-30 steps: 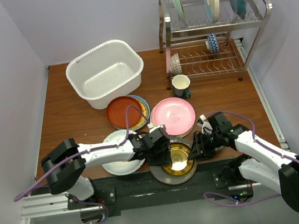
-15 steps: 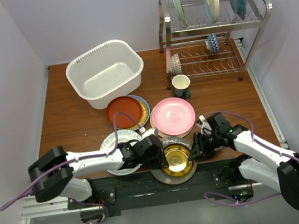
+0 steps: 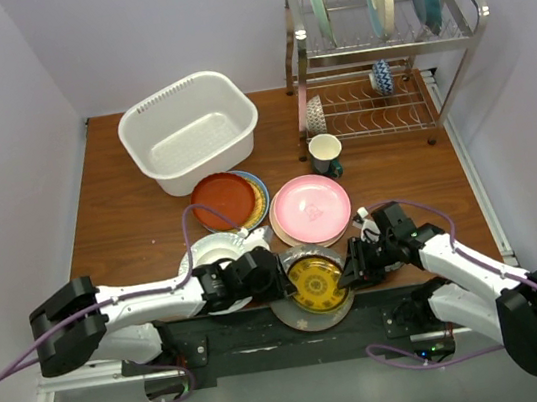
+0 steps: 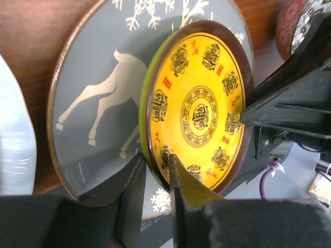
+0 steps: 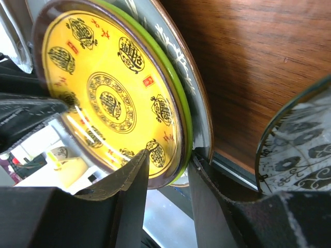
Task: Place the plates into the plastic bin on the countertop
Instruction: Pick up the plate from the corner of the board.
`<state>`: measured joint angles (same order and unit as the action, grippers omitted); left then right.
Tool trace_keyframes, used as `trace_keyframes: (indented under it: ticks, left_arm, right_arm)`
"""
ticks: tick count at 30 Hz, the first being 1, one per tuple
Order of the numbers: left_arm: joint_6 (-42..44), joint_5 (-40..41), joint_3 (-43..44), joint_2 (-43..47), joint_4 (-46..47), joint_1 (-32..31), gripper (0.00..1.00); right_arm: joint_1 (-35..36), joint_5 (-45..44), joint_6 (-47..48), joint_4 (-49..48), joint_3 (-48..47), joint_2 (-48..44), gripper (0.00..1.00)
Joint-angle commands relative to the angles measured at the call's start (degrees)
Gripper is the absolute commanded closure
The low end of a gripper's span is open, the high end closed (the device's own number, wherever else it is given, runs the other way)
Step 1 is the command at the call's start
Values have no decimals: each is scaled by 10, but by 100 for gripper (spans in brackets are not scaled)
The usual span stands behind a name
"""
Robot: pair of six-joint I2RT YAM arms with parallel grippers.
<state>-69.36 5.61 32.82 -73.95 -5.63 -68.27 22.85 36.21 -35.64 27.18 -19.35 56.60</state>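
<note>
A yellow patterned plate (image 3: 318, 282) with a lime-green outer edge lies over a grey plate (image 3: 288, 317) at the countertop's (image 3: 129, 212) near edge. My left gripper (image 3: 286, 281) is shut on its left rim. In the left wrist view the yellow plate (image 4: 199, 111) sits above the grey horse-printed plate (image 4: 98, 103), its rim pinched in my left gripper (image 4: 156, 157). My right gripper (image 3: 352, 271) is part open around the opposite rim; the right wrist view shows the yellow plate (image 5: 111, 98) in that gripper (image 5: 169, 155). The white plastic bin (image 3: 206, 173) stands at the back left.
A pink plate (image 3: 310, 207), a red-brown plate (image 3: 223, 198) on a small stack and a white plate (image 3: 217, 251) lie mid-counter. A dark green mug (image 3: 325, 155) stands before the wire dish rack (image 3: 381, 43), which holds three upright plates and two bowls.
My left gripper has turned nearly on the spot, and its jaws have closed onto the yellow plate's left rim. The right gripper has stayed on the right rim.
</note>
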Motion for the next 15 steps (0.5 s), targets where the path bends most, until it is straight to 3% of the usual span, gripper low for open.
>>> trace_keyframes:
  ticks: [1,4,6,10,15]
  left_arm:
    - [-11,-4,3,21,109,-9,74]
    - [-15,-10,-5,18,123,-10,81]
    - [-19,-14,-8,14,136,-11,80]
    - [-30,-21,-18,5,159,-13,69]
    - [-36,-26,-28,-7,198,-16,61]
  right_arm:
    - [5,5,1,-9,6,2,60]
    - [5,5,1,-10,8,2,60]
    - [5,7,2,-11,8,3,60]
    - [4,8,2,-13,9,3,61]
    - [5,14,3,-18,10,3,70]
